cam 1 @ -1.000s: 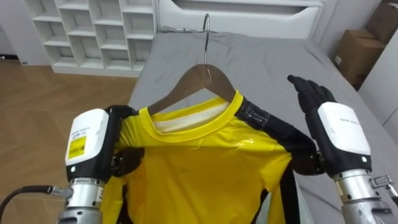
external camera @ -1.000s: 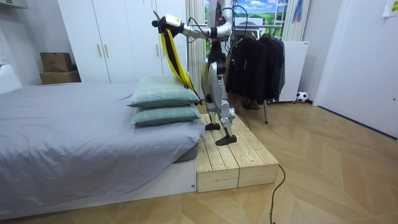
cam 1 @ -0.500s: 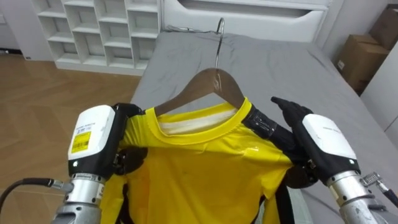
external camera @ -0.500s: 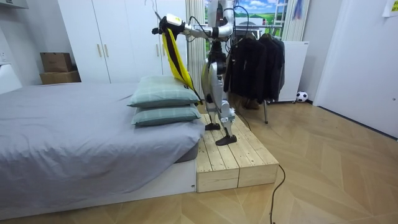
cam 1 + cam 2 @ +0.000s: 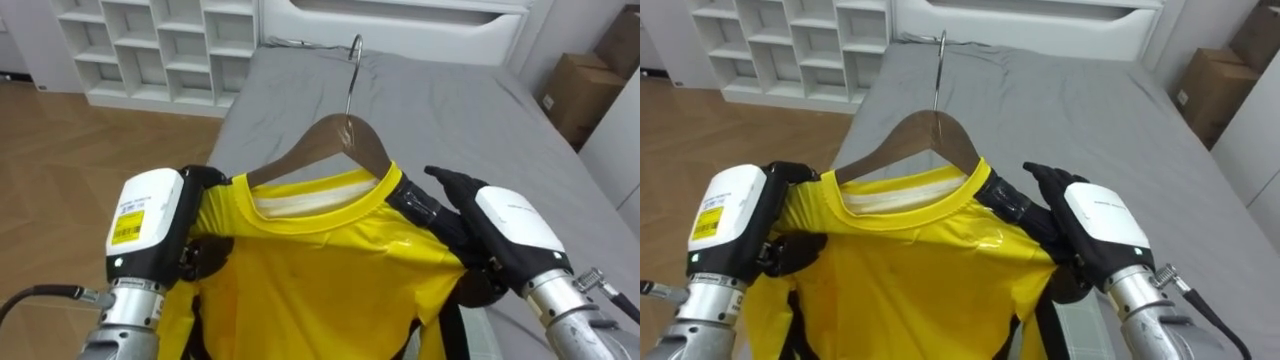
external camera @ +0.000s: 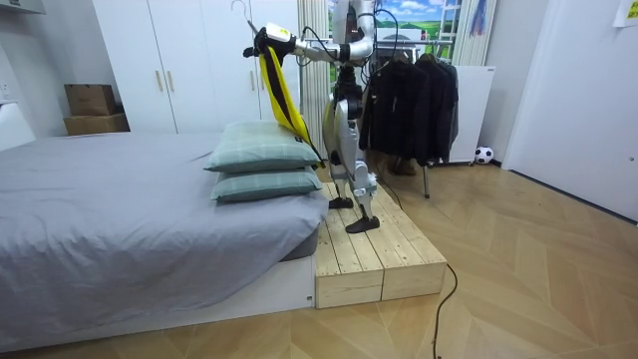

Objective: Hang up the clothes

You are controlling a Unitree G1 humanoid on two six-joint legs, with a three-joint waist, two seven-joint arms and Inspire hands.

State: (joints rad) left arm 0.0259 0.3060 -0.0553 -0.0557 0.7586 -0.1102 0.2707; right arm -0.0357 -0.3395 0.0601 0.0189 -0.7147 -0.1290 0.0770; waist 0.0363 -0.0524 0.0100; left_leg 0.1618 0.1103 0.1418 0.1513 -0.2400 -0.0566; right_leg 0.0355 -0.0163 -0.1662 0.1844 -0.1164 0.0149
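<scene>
You're in a home bedroom: grey bed (image 6: 120, 224), stacked pillows (image 6: 261, 160), white wardrobes (image 6: 169, 70), and a rack (image 6: 409, 100) of dark coats.

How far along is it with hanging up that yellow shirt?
Done: the yellow shirt sits on the wooden hanger. In hand: the left hand grips one shoulder, the right hand lies flat against the other, holding it above the grey bed. Left: the hook catches nothing yet; the rack of dark coats stands behind the robot.
</scene>
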